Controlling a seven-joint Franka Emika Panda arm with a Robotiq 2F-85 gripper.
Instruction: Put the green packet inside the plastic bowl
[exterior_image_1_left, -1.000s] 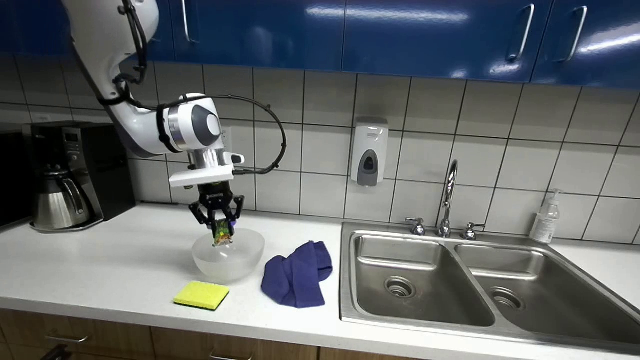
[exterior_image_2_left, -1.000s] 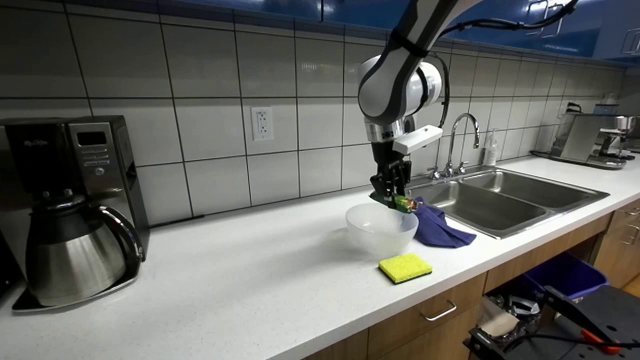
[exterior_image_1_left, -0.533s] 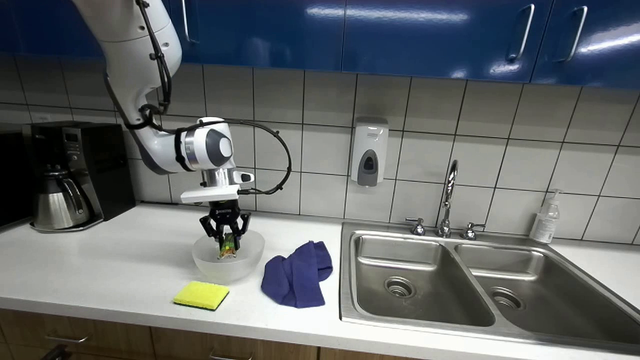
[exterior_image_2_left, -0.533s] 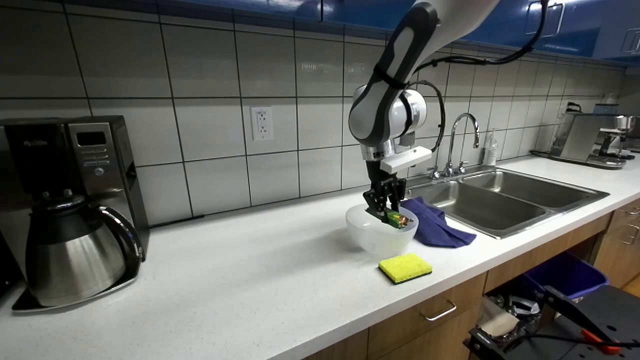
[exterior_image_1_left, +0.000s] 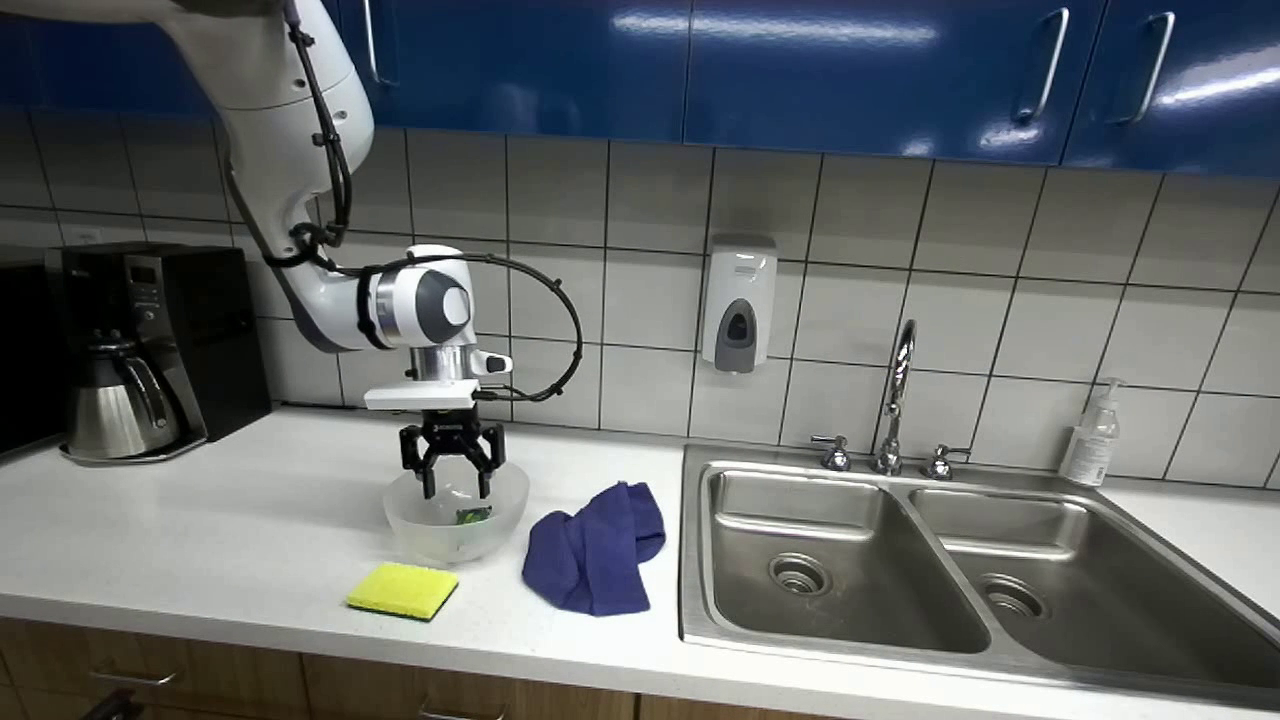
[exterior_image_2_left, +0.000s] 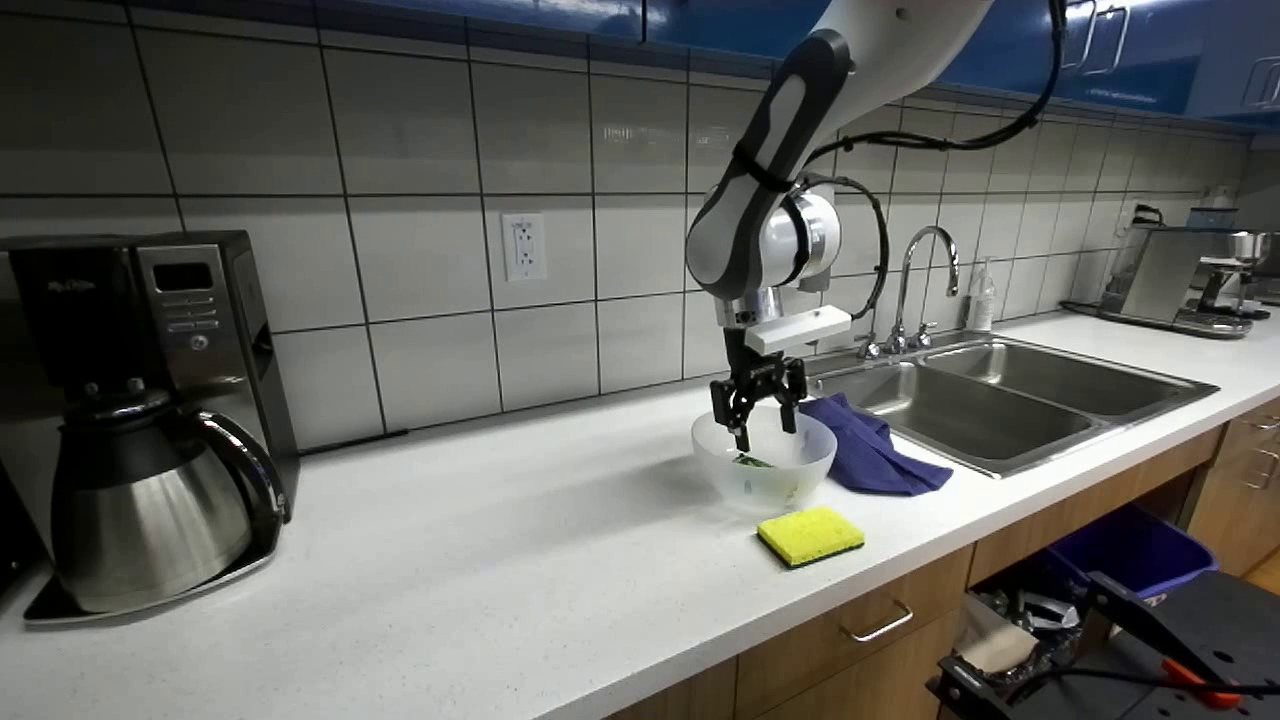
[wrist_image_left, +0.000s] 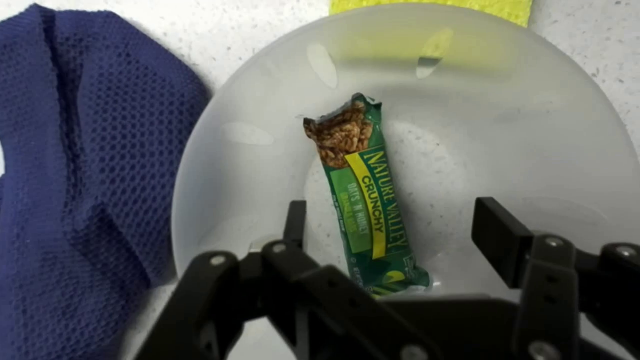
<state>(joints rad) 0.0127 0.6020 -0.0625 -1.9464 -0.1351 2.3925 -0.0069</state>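
The white, finely speckled bench (exterior_image_1_left: 250, 520) carried a translucent plastic bowl (exterior_image_2_left: 755, 488). A yellow scouring sponge (exterior_image_1_left: 403, 591) lay dark side down near it, toward the front edge, and a rumpled dark blue towel (exterior_image_1_left: 595, 555) just beside it. In an exterior view, a coffee maker (exterior_image_2_left: 205, 310) and an espresso machine (exterior_image_2_left: 1160, 280) stood well apart; between them a double-basin steel sink (exterior_image_1_left: 693, 560) was set in.

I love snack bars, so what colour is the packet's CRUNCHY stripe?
Yellow; the wrist view shows the packet best.

Blue cabinets (exterior_image_1_left: 590, 70) above tiled wall (exterior_image_1_left: 655, 300); floor (exterior_image_2_left: 1268, 574) possibly wood.
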